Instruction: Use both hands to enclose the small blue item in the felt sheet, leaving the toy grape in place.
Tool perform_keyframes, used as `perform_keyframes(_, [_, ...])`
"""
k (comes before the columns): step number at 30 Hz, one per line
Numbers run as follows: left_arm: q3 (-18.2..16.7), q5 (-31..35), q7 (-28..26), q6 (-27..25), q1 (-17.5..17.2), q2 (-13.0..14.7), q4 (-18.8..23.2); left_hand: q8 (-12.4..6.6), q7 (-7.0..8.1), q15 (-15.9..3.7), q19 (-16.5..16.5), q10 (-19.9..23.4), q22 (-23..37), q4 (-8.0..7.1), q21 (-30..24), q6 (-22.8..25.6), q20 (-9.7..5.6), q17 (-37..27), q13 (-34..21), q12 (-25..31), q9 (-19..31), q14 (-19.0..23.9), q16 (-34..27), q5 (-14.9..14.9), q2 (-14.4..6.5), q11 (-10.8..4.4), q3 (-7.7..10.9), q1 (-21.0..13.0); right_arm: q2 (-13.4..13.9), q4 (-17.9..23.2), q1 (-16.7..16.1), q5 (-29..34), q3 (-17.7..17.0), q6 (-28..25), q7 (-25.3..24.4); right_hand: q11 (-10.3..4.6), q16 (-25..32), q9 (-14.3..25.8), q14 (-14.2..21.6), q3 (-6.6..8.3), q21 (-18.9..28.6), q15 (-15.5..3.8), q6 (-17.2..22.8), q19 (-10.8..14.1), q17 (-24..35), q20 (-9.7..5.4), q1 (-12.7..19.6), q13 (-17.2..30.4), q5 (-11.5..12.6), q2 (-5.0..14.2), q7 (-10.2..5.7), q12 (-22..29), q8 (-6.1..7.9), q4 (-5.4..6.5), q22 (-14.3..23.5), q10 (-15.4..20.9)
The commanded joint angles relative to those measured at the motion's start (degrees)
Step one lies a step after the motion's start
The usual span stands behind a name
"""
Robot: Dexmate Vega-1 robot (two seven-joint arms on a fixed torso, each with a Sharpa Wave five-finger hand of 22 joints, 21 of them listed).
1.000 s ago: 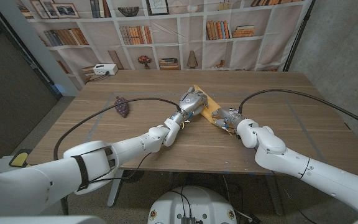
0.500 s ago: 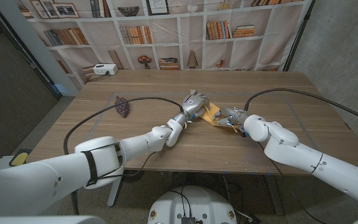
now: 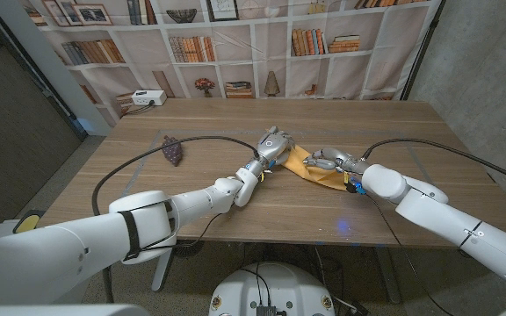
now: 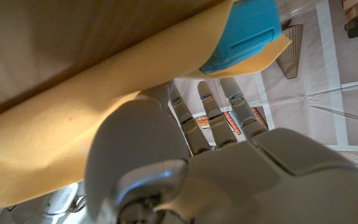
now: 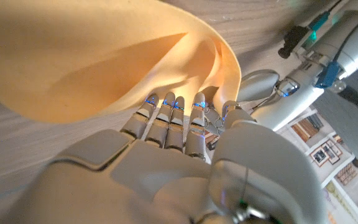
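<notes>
Your right hand (image 3: 325,159) has drawn the yellow felt (image 3: 310,167) rightward, fingers curled under its lifted edge, your left hand (image 3: 271,143) gripping the other end, blue block (image 4: 244,31) lying on it, grape (image 3: 173,150) well apart

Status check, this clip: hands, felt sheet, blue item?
Left hand gripping yellow felt sheet, right hand part open at its edge. Small blue item on sheet, partly exposed. Purple toy grape apart, untouched.
</notes>
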State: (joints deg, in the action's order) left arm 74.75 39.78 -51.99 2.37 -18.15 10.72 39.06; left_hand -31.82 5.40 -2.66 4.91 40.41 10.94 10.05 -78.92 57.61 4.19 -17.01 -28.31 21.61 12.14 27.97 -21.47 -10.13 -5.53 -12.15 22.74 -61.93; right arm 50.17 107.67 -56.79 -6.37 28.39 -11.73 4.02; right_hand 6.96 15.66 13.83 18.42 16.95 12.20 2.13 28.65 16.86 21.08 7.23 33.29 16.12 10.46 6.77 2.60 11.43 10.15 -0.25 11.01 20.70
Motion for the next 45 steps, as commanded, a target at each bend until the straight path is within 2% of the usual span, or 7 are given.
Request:
perform_keyframes(1, [0.7, -0.6, -1.1, 0.7, 0.4, -0.2, -1.3, -0.48, -0.63, -10.28, 0.3, 0.8, 0.2, -0.13, -0.3, 0.5, -0.33, -0.1, -0.2, 0.2, 0.2, 0.7, -0.1, 0.0, 0.1, 0.10, 0.04, -0.8, -3.5, -4.8, -4.1, -9.2, -6.3, 15.0, -7.2, -0.32, -0.7, -0.3, -2.4, -1.37, 0.4, -0.93, -4.0, 1.8, 0.7, 2.41, -2.9, 0.3, 0.1, -0.54, -2.38, -0.3, -0.03, 0.46, 0.1, -2.7])
perform_keyframes(3, [0.7, -0.7, -1.4, 0.9, 0.4, -0.2, -1.5, -0.69, -0.98, -10.28, 0.3, 1.2, 0.2, -0.14, -0.4, 1.0, -0.31, -0.1, -0.3, 0.3, 0.2, 0.8, 0.0, 0.0, 0.2, 0.14, 0.03, -1.0, -3.6, -4.8, -4.1, -9.2, -6.7, 15.7, -7.8, -0.99, -1.1, -0.7, -3.5, -1.81, 0.3, -1.32, -6.3, 1.5, 0.8, 2.21, -3.8, 0.2, 0.1, -0.75, -3.80, -0.3, -0.16, 0.25, 0.1, -3.7])
perform_keyframes(7, [0.4, -0.8, -1.6, 0.5, 0.2, 0.4, -0.4, -0.76, -0.74, -10.27, 0.2, 1.5, 0.2, -0.19, -0.4, 1.2, -0.30, -0.1, -0.3, 0.4, 0.1, 1.2, -0.1, 0.0, 0.3, 0.18, 0.03, -1.1, -4.0, -4.9, -4.4, -8.8, -7.3, 16.8, -9.4, -2.00, -1.7, -1.0, -5.0, -1.95, 0.3, -1.52, -7.6, 1.1, 0.7, 1.95, -4.1, 0.0, 0.0, -0.79, -4.46, -0.5, 0.02, -0.20, 0.1, -4.8])
perform_keyframes(14, [-0.3, -0.8, -1.5, -0.7, -0.5, 2.0, 2.7, -0.86, -0.70, -10.19, 0.2, 2.3, 0.2, -0.33, -0.6, 1.5, -0.38, 0.0, -0.4, 0.6, 0.1, 1.5, 0.0, 0.1, 0.4, 0.23, 0.00, -1.2, -4.7, -5.2, -4.9, -8.8, -8.6, 19.1, -11.3, -2.04, -3.2, -1.5, -7.9, -2.49, 0.0, -2.03, -8.5, 0.4, 0.0, 0.92, -4.8, -0.4, -0.2, -1.78, -5.81, -0.5, 0.32, -0.87, 0.1, -5.9])
perform_keyframes(36, [-5.3, -1.4, 0.5, -2.8, -4.1, 6.9, 13.5, -0.85, 0.10, -9.69, 0.4, 2.5, 0.0, -1.01, -1.2, 1.1, -0.26, 0.3, -0.6, 0.3, 0.3, 2.0, 0.8, 0.2, 0.7, 0.41, 0.02, -0.5, -7.2, -3.0, -9.5, -9.4, -14.0, 24.8, -16.6, -2.71, -3.8, -2.0, -8.8, -3.24, -0.1, -1.90, -7.6, -0.2, -0.8, 0.99, -6.1, -0.9, -0.3, -2.85, -6.46, -0.3, 0.96, -1.11, 0.0, -6.4])
perform_keyframes(40, [-7.0, -1.8, 1.6, -4.3, -5.5, 8.4, 17.4, -0.87, 1.15, -9.37, -0.1, 1.0, -0.1, -1.31, -1.1, 0.0, 0.54, 0.4, -0.3, -0.7, 0.9, 1.5, 1.5, 0.2, 0.8, 0.42, 0.06, 0.1, -7.2, -2.2, -10.3, -9.4, -14.8, 24.5, -17.0, -2.98, -3.9, -2.0, -8.9, -3.30, -0.1, -1.95, -7.4, -0.3, -1.0, 1.09, -6.2, -1.0, -0.3, -2.98, -6.58, -0.2, 1.03, -1.21, 0.0, -6.5])
perform_keyframes(45, [-9.8, -3.4, 5.0, -4.9, -7.7, 11.3, 23.7, 1.13, 2.76, -8.59, -3.3, -1.2, -0.7, -1.54, 0.8, -6.6, 3.02, 0.5, -0.5, -2.0, 1.1, -0.4, 3.3, 0.1, 1.8, 0.19, 0.05, 1.7, -7.4, -1.6, -11.2, -9.6, -15.6, 24.3, -17.4, -2.79, -3.9, -2.1, -8.9, -3.33, -0.1, -2.00, -7.2, -0.4, -1.2, 1.01, -6.3, -1.1, -0.2, -3.07, -6.73, -0.2, 1.11, -1.34, 0.0, -6.5])
